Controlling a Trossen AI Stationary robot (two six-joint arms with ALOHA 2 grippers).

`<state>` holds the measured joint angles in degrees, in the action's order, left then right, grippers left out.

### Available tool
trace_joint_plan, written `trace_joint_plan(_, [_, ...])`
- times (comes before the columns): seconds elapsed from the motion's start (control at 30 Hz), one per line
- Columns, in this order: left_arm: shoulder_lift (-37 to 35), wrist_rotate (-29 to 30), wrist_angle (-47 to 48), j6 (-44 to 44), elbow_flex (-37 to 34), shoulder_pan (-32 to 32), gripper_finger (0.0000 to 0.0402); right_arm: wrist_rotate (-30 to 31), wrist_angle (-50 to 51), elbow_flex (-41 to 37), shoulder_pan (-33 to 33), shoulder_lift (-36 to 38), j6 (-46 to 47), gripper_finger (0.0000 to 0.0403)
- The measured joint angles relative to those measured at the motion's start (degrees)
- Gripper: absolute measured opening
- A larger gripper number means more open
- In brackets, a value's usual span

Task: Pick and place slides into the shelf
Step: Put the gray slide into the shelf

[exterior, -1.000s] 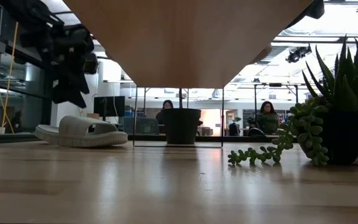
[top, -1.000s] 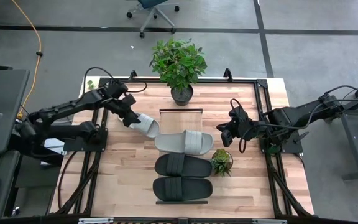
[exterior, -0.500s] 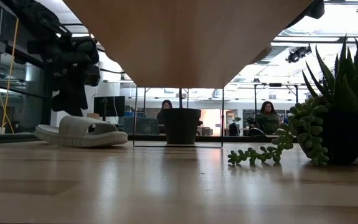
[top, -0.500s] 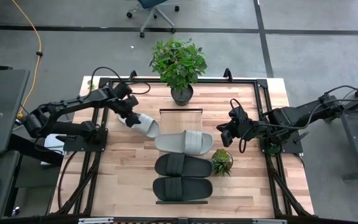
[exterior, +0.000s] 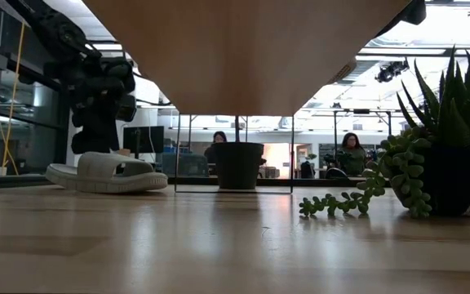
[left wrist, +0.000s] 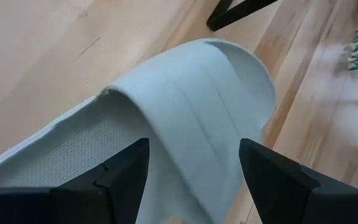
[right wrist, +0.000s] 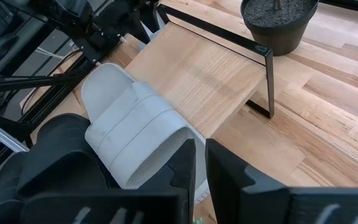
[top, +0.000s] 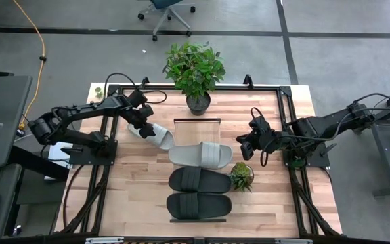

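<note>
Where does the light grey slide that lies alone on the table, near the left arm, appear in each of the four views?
High view: loose grey slide, left of the shelf, under the open left claw.
Low view: at left on the table, below the left claw.
Left wrist view: fills the picture, between the claw's fingers.
Right wrist view: partly seen at the top, under the left claw.
Shared landmark: the dark plant pot.

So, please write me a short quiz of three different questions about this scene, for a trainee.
1. True or false: the left gripper is open above the grey slide on the table.
2. How many slides lie on the shelf?
A. one
B. two
C. three
3. Fill in: the right gripper is ____ and holds nothing.

Key:
1. true
2. C
3. shut
</note>
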<state>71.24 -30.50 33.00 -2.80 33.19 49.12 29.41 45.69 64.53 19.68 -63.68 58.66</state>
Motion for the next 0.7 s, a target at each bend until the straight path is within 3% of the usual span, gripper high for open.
trace_joint_plan(0.33, [0.0,-1.0,-0.7,0.0,0.0,0.0,0.0202,0.5,0.5,0.0,0.0,0.0,0.0,0.0028])
trace_joint_plan(0.7, [0.0,-1.5,-1.5,0.7,0.0,0.0,0.0136,0.6,0.6,0.0,0.0,0.0,0.0,0.0028])
